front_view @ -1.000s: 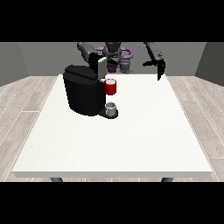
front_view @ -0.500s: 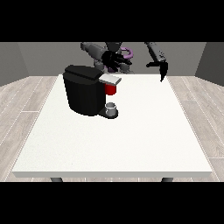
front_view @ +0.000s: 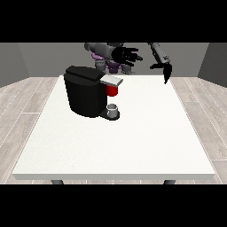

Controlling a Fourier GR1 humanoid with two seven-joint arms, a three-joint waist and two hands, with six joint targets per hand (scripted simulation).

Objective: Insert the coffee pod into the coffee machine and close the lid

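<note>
The black coffee machine (front_view: 88,91) stands on the left half of the white table (front_view: 133,146). Its grey lid (front_view: 111,80) lies flat over a red thing at the machine (front_view: 112,91). A small grey thing (front_view: 113,109) sits on the machine's base under the spout. The hand at the view's left (front_view: 126,55) hovers above and to the right of the lid, fingers spread and holding nothing. Farther off, the hand at the view's right (front_view: 166,71) hangs over the table's far right edge with its fingers pointing down, apart from everything.
The robot's torso (front_view: 111,62) stands behind the table's far edge. Wood-look floor surrounds the table.
The hand at the view's left has lifted off the lid and moved up and to the right. The lid now lies flat. The other hand drifted slightly right and lower.
</note>
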